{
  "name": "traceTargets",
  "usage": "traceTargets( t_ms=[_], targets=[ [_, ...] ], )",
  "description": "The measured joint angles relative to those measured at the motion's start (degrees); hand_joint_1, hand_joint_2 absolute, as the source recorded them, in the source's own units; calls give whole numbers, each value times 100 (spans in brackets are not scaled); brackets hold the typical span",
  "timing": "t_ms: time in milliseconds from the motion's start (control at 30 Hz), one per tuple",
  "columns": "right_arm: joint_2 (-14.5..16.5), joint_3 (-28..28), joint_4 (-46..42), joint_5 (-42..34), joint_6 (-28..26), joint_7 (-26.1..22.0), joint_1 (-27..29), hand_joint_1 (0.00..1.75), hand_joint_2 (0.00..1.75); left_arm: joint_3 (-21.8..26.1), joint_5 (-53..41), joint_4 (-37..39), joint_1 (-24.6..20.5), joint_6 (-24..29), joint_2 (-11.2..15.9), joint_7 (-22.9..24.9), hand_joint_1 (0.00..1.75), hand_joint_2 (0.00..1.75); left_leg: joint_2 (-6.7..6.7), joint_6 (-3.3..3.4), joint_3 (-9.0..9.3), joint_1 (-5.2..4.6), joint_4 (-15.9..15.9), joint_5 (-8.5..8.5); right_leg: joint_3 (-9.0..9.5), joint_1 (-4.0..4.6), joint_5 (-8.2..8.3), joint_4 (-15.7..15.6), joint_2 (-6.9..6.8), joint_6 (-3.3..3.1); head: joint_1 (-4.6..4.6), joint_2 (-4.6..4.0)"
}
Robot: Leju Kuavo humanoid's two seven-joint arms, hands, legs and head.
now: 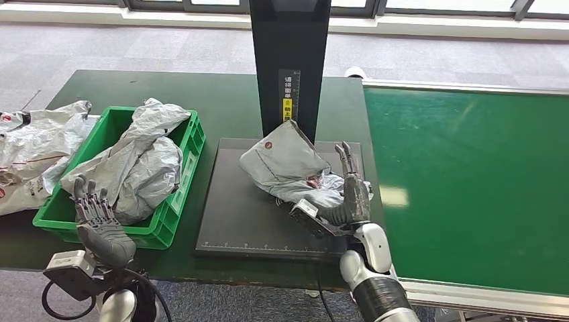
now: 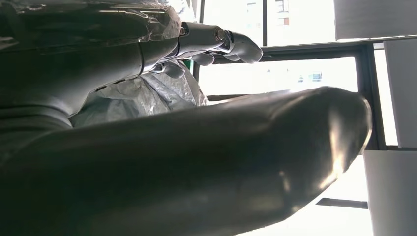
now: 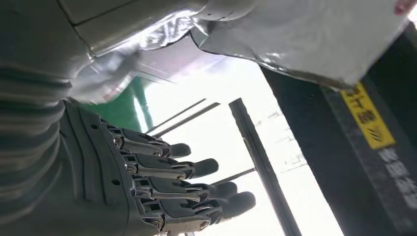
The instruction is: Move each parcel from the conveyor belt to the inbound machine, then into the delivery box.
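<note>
Your green conveyor belt fills the right side, next to the dark table that carries the inbound machine, a black platform with an upright post. On the platform lies a crumpled grey parcel. The green delivery box, on the table's left, holds more grey parcels. Your right hand rests against the platform parcel's edge, fingers straight and apart, gripping nothing. Your left hand hovers at the box's near corner, fingers spread, empty.

Yellow label on post (characters unreadable).
</note>
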Motion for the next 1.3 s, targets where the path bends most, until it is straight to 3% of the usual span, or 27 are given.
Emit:
traceTargets(
  t_ms=[500, 633, 767, 867, 1033, 1167, 1300],
  targets=[
    [-36, 714, -1741, -528, 154, -305, 630, 0, 175, -72, -268, 164, -156, 102, 0, 97, 0, 0, 2, -1, 0, 0, 0, -2, -1, -1, -1, -1, 3, 0, 0, 0],
    [-54, 871, -2120, -865, 198, -583, 773, 0, 175, -191, -541, 221, -200, 440, -3, 224, 0, 0, 1, -1, 1, 0, 1, -2, -1, -1, 0, -1, 2, 0, 0, 0],
    [-131, 1228, -2860, -947, 98, -590, 1002, 0, 175, -527, -1039, 348, -303, 1280, -36, 434, 0, 0, 0, -1, 0, -1, 1, -3, -3, -1, -1, -2, 2, 0, 0, 0],
    [-253, 1408, -3394, -1021, -126, -546, 1136, 0, 175, -908, -1569, 556, -458, 1550, -36, 783, 0, 0, -3, 2, -1, -3, 2, -5, -1, -2, -1, -5, -2, 1, 1, 0],
    [-446, 1535, -4023, -1288, -409, -695, 1292, 0, 175, -1502, -2345, 1062, -817, 1379, 0, 1220, 0, 0, 11, 5, 1, -7, 4, -6, -3, -6, 4, -7, 5, 5, 0, 0],
    [-549, 1595, -4369, -1785, -625, -1036, 1268, 0, 175, -1880, -3529, 2173, -1537, 877, -7, 1583, 0, 0, -4, 13, 1, -9, 6, 2, 2, -7, 10, -8, -10, 11, 1, 0],
    [-581, 1665, -4641, -1700, -655, -1106, 1224, 0, 175, -2314, -4390, 3701, -2447, 376, -201, 1672, 0, 175, 2, 14, 0, -12, 9, 10, -1, -11, 23, -7, 0, 14, 1, 0]
  ],
)
